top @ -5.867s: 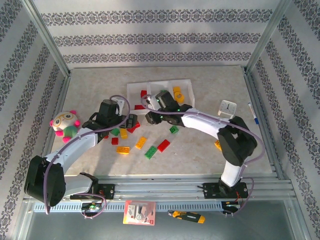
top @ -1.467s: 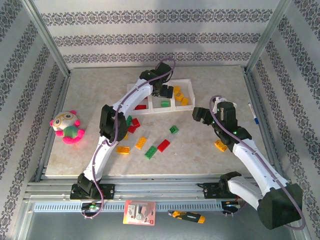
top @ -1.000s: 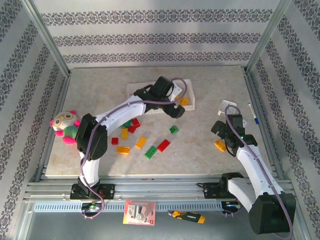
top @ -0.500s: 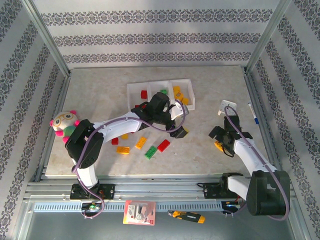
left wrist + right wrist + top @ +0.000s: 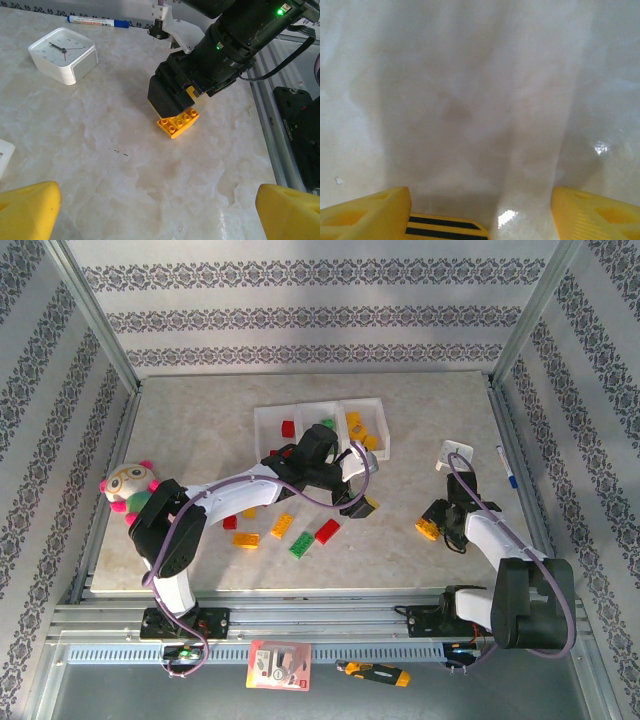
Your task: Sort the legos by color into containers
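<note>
Three joined white containers [image 5: 372, 405] stand at the back centre, holding red, green and yellow bricks. Loose legos lie in front of them: a yellow brick [image 5: 245, 539], a green brick [image 5: 301, 545] and a red brick [image 5: 327, 531]. My left gripper [image 5: 360, 507] [image 5: 160, 215] hovers open over bare table right of these, nothing between its yellow fingers [image 5: 27, 207]. Farther right, my right gripper [image 5: 440, 518] [image 5: 482, 210] is pressed low over a yellow rounded brick [image 5: 428, 529] [image 5: 177, 121]. Its fingertips [image 5: 592, 212] stand wide apart. That brick shows at the bottom edge of the right wrist view.
A white square clock [image 5: 455, 455] [image 5: 64, 55] and a blue pen [image 5: 506, 465] [image 5: 95, 21] lie at the right, behind the right gripper. A plush toy [image 5: 133, 490] sits at the left edge. A red card [image 5: 278, 665] and a yellow-black tool [image 5: 375, 672] rest on the front rail.
The left arm has swung right to just in front of the containers and stopped. The right gripper has dropped onto the yellow brick, which has shifted slightly left.
</note>
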